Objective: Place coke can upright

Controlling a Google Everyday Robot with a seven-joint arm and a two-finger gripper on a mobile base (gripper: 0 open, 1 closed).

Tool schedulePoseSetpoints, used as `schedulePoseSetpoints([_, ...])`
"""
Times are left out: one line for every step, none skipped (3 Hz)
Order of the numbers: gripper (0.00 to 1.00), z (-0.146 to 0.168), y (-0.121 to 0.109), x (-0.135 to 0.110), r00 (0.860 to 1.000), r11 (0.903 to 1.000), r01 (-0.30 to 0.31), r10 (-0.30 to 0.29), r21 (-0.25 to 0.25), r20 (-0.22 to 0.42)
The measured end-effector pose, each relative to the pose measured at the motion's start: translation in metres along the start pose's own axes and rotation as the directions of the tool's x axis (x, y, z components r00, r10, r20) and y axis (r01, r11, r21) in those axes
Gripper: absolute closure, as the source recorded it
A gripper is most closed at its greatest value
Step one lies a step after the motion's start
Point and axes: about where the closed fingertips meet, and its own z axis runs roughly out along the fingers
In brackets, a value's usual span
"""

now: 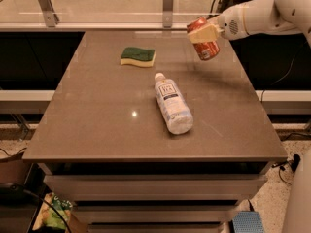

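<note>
The claw (204, 34) pinches the coke can (209, 51) around its middle and holds it tilted in the air above the tabletop (97, 110) at about 1 o'clock. It is well apart from the bottle (172, 103) lying at centre and the sponge (138, 56) at 11 o'clock. The wrist should probably turn until the can stands vertical, then lower it until the base sits flat before letting go.
</note>
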Motion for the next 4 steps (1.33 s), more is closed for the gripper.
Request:
schedulePoseSetpoints([1.00,-0.002,-0.002,0.006,0.998,0.9997,-0.025,0.025,-0.004,0.051])
schedulePoseSetpoints([1.00,-0.001,-0.004,0.012,0.994,0.9994,-0.032,0.033,-0.009,0.100])
schedulePoseSetpoints([1.00,0.003,-0.007,0.015,0.988,0.9998,-0.018,0.019,-0.010,0.154])
schedulePoseSetpoints([1.00,0.011,-0.011,0.015,0.978,0.9998,0.008,-0.005,-0.015,0.209])
